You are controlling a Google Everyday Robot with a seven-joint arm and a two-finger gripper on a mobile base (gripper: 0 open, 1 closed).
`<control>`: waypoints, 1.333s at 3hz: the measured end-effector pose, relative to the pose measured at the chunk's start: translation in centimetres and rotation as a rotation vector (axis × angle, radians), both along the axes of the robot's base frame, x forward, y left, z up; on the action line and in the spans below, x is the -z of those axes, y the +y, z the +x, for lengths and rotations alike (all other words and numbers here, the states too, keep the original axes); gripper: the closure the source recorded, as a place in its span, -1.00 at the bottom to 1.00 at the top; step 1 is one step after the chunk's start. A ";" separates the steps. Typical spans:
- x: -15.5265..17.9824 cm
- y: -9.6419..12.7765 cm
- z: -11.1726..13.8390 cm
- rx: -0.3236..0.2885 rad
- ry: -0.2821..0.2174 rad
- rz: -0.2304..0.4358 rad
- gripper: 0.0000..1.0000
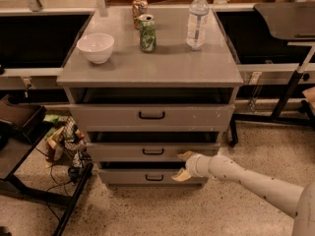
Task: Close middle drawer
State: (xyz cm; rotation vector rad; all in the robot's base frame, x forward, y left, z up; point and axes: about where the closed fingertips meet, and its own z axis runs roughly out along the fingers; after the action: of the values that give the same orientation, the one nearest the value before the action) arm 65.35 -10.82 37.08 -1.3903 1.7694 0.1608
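The middle drawer sits between the other two in the grey cabinet, its low plain front standing a little proud of the frame, with a dark strip of open interior showing above its top edge. A small black handle marks the centre of the front. Just right of that handle, at the drawer's right end, the gripper is at the cabinet's front with its two tan fingers spread apart and grasping nothing: the upper finger lies against the middle drawer's front, and the lower one reaches down beside the lowest drawer. The white arm runs from the gripper down to the lower right corner. Above, the top drawer also stands partly out, with a dark gap over it. On the cabinet's top stand a white bowl at the left, a green can near the middle, a second can behind it, and a clear water bottle at the right. Left of the cabinet, tangled cables and clutter lie on the speckled floor.
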 end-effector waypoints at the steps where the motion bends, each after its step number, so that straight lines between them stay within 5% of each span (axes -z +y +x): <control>1: 0.0 0.0 -0.3 0.000 0.000 0.000 -0.15; 2: -1.2 -0.5 -2.0 0.005 0.012 -0.043 0.31; 3: -4.8 -1.7 -2.4 0.112 0.037 -0.098 0.78; 4: -8.9 -2.2 -2.9 0.229 0.081 -0.139 1.00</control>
State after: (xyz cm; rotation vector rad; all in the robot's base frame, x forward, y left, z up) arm 62.43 -13.07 46.00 -1.2808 2.0248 -0.0300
